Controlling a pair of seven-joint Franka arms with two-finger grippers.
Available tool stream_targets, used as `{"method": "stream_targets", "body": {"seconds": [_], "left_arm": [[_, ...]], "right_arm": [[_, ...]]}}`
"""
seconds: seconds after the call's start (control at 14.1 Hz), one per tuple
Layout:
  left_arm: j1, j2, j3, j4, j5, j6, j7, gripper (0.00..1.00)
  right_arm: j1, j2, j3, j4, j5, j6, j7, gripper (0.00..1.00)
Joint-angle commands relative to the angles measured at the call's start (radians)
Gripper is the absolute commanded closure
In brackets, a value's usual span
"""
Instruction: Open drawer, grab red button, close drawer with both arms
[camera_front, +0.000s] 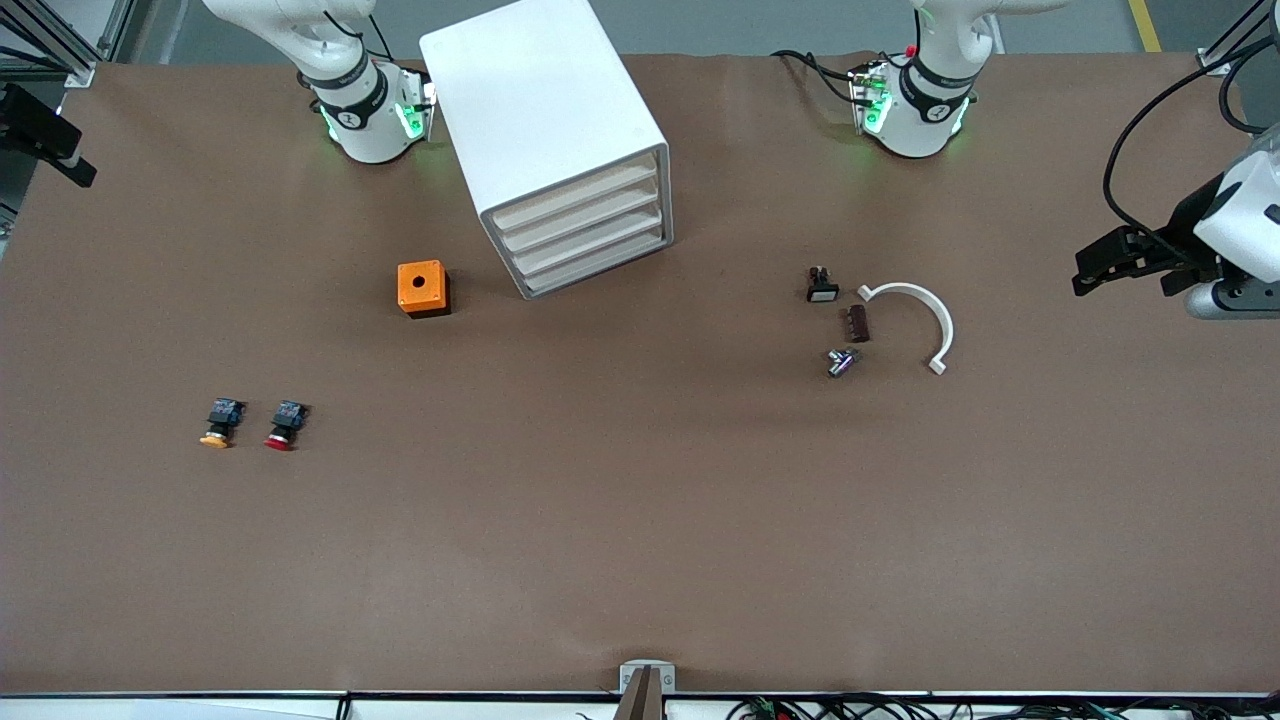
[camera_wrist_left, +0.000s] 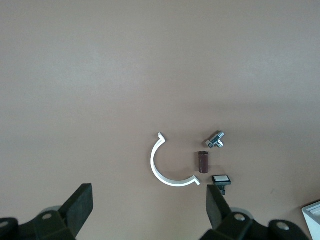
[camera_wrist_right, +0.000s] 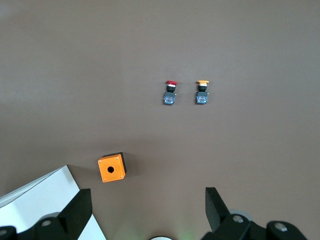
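Across the front view, no writing is legible. All four off-white drawers (camera_front: 590, 228) of the white box cabinet (camera_front: 545, 120) sit shut; the red-capped push button (camera_front: 284, 425) lies beside its orange-capped twin (camera_front: 219, 423). The left gripper (camera_front: 1120, 262) is cut off at the edge.

Left wrist view: left gripper (camera_wrist_left: 150, 202) gapes, empty.

Right wrist view: right gripper (camera_wrist_right: 148, 206) likewise spread, fingertips only.

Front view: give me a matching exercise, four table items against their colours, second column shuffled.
Things:
1. cube with a hole
2. button beside the yellow-capped one
3. curved clip
4. cabinet

Colours:
A. white half-ring
B. orange
C. white box, four shut drawers
D. red cap, black-and-blue body

Pairs: 1-B, 2-D, 3-A, 4-C
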Motion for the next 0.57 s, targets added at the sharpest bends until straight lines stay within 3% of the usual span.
{"method": "stream_targets", "body": {"seconds": [0.0, 0.5], "left_arm": [[-0.002, 0.004, -0.007, 0.021, 0.027, -0.024, 0.014, 0.0], [-0.002, 0.004, -0.007, 0.021, 0.026, -0.024, 0.013, 0.0]], "right_arm": [[-0.008, -0.008, 0.003, -0.009, 0.01, 0.0, -0.008, 0.0], [-0.011, -0.009, -0.001, -0.022, 0.01, -0.006, -0.008, 0.0]]}}
